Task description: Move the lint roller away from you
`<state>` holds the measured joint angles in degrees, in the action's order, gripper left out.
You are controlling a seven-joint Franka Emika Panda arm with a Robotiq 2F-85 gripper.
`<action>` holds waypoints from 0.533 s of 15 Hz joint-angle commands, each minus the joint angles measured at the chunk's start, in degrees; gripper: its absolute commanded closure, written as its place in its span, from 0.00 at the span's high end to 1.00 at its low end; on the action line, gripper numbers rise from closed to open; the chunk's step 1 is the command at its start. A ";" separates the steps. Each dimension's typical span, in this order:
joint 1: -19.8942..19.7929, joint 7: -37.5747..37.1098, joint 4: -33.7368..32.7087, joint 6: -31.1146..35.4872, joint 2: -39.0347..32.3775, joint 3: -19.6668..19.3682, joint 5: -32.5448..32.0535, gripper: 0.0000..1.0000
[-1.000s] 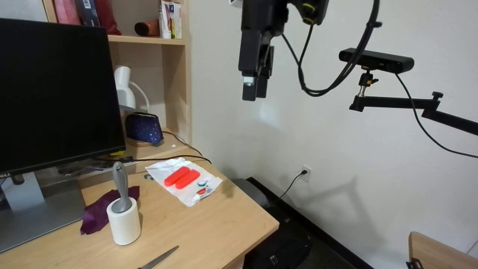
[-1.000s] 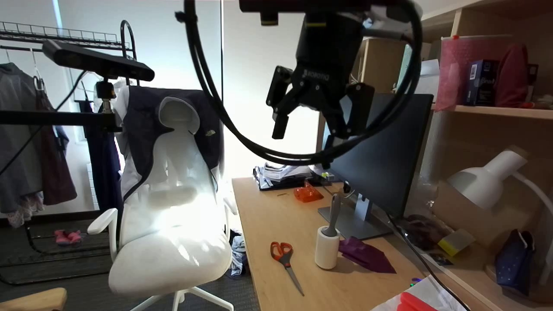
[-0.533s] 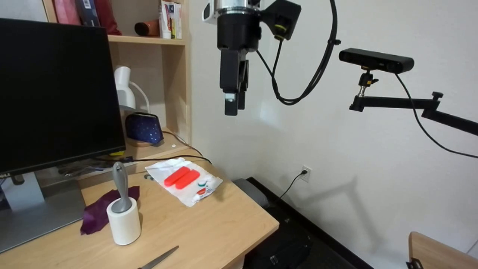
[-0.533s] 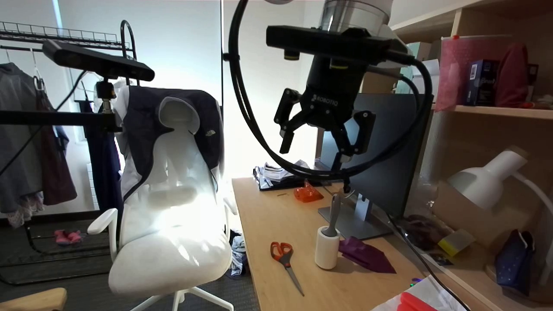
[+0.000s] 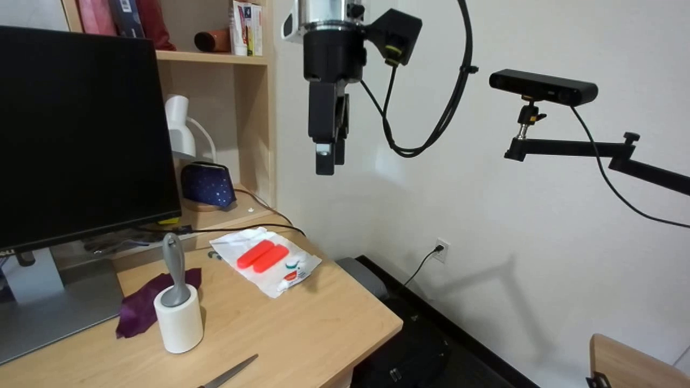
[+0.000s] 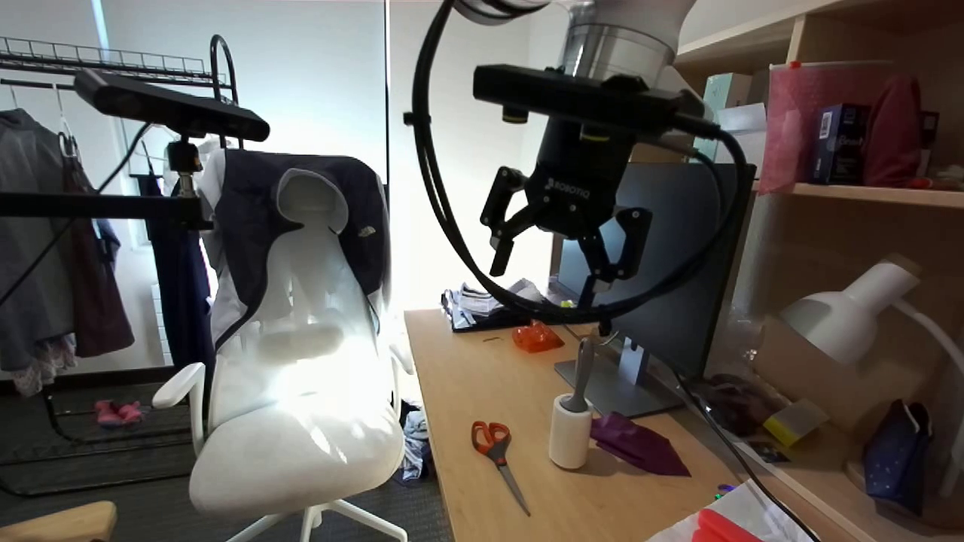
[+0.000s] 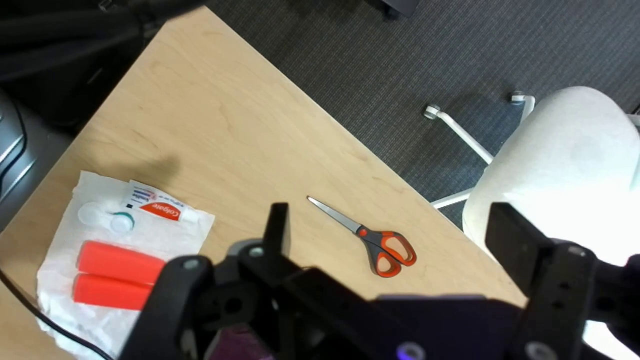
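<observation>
Gripper (image 6: 542, 277) hangs pointing down, high over the bench (image 5: 280, 323), well apart from everything lying or standing there. Fingers (image 7: 515, 245) released, spread wide, one to each side of the wrist view. Scissors (image 7: 369, 238) show through the gap, flat on the bench below, blades together, handles orange and grey.

Lint roller (image 5: 180, 321) in both exterior views: stands on the bench, white roll down, grey handle upward and leaning a little. Purple cloth (image 6: 640, 446) crumpled just beside the roll; whether the two touch, cannot tell. Monitor foot (image 6: 617, 391) near, dark monitor (image 5: 81, 134) rising from it. Scissors lie near the roller too, on the side toward the white chair (image 6: 301, 429), which has a dark jacket (image 6: 245, 211) over its back.

White sheet (image 7: 165, 237) spread near the bench's side edge. On it: two red pieces (image 7: 120, 261) side by side, a Colgate tube (image 7: 162, 206), a small white item (image 7: 121, 222) with a green rim. Black cable (image 7: 55, 326) runs over one edge of it in the wrist view.

White lamp (image 6: 836, 320) and a dark blue speckled pouch (image 5: 207, 186) stand close together at the wooden shelving (image 5: 254, 124). In an exterior view, an orange crinkled item (image 6: 536, 337) and papers (image 6: 482, 301) at the far end.
</observation>
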<state>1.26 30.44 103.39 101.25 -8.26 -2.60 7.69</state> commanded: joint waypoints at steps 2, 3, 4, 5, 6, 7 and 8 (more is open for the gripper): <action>-0.97 4.18 -8.54 2.19 -10.58 2.97 -2.76 1.00; -1.06 5.62 -10.15 3.48 -12.56 3.61 -3.21 1.00; -1.07 6.94 -11.40 5.19 -14.30 4.27 -3.91 1.00; -1.16 9.07 -13.02 6.43 -16.37 5.12 -4.12 1.00; -1.22 11.08 -14.76 7.76 -18.67 6.09 -3.98 1.00; -1.22 12.92 -16.30 9.10 -20.65 7.02 -3.75 1.00; -1.08 14.78 -18.39 9.69 -22.99 7.85 -4.00 1.00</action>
<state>1.03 39.68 91.73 109.21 -24.67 2.33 4.79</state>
